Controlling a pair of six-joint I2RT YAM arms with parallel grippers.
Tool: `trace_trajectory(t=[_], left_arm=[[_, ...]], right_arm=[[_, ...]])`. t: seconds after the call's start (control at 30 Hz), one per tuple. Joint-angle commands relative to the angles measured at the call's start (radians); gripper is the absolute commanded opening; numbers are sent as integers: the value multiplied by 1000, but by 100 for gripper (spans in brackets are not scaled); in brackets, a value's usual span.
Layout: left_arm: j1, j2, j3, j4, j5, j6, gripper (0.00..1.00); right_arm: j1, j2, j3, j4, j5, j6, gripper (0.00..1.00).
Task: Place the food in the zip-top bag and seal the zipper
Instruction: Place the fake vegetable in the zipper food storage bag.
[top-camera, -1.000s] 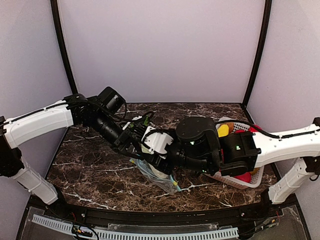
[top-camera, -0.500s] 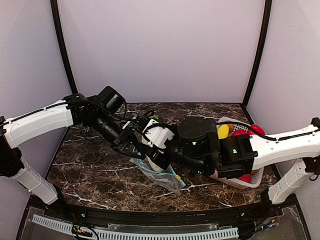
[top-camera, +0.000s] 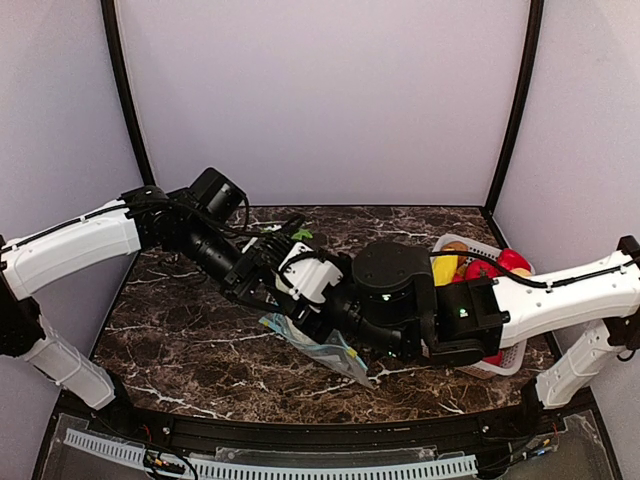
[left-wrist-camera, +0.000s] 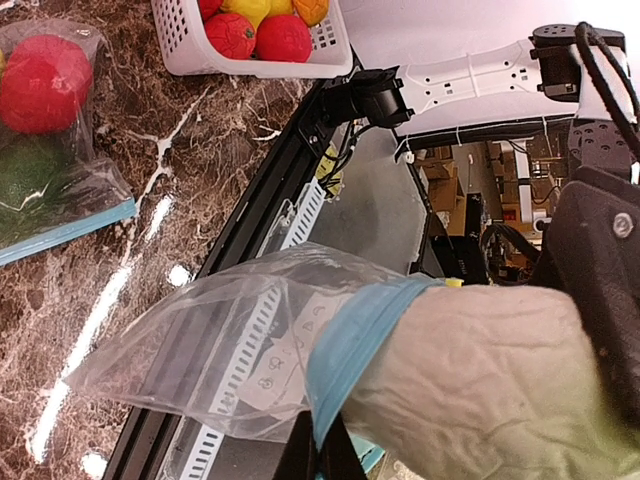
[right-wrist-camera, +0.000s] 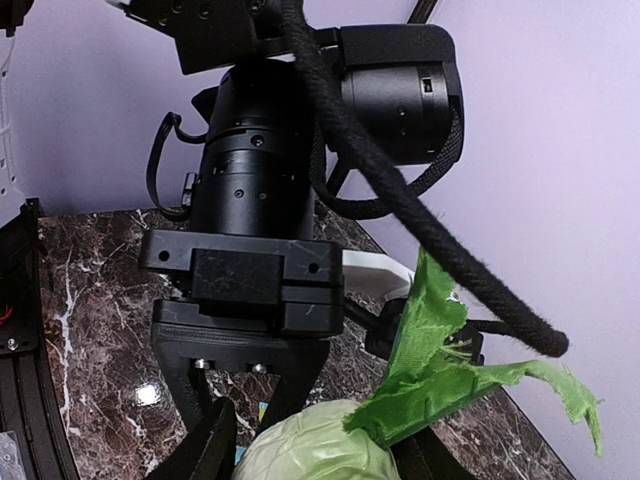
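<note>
Food in the shape of a pale green vegetable (right-wrist-camera: 300, 440), topped with ragged green leaves (right-wrist-camera: 440, 370), sits clamped in the right pincer (right-wrist-camera: 318, 462) at the bottom of that arm's own camera frame. Facing it, the left pincer (left-wrist-camera: 325, 455) is closed on a zip-top bag (left-wrist-camera: 220, 350), whose blue zip strip (left-wrist-camera: 350, 345) runs down into the pincer at the lower edge of the left wrist frame. A pale, crinkled mass (left-wrist-camera: 480, 390) fills the lower right of that frame, touching the strip; whether it lies inside the bag cannot be told. From above, the left arm (top-camera: 80, 245) and right arm (top-camera: 570, 290) meet at frame centre over a dark marbled surface (top-camera: 170, 340), the bag slanting beneath them toward the near edge. At the upper left of the left wrist frame a red fruit (left-wrist-camera: 40, 70) and a dark green piece (left-wrist-camera: 30, 180) lie on the surface under clear plastic edged in blue. A white slotted basket (left-wrist-camera: 185, 45) at the top of that frame holds red, yellow and orange toy fruit (left-wrist-camera: 283, 38); it stands at the right in the overhead view
</note>
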Motion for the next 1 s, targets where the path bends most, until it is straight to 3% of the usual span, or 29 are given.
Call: trace_trajectory(t=[0.0,0.2,0.73,0.87,0.97], left_arm=[[-6,-54,0,69,69,-31,1],[-5,-55,32,46,56,-21,1],[28,-42,100,-78,-66,83,1],[27,-38,70,-75,-94,103,1],[28,-37,33,-57,-100,113,1]], right_arm=[[20,-5,-20,-40,4,32,16],[20,3,2,-90,5,39,16],[12,63,143,-517,-64,234,18],[-9,80,164,-564,-100,298,25],[-23,71,167,-574,-118,338,42]])
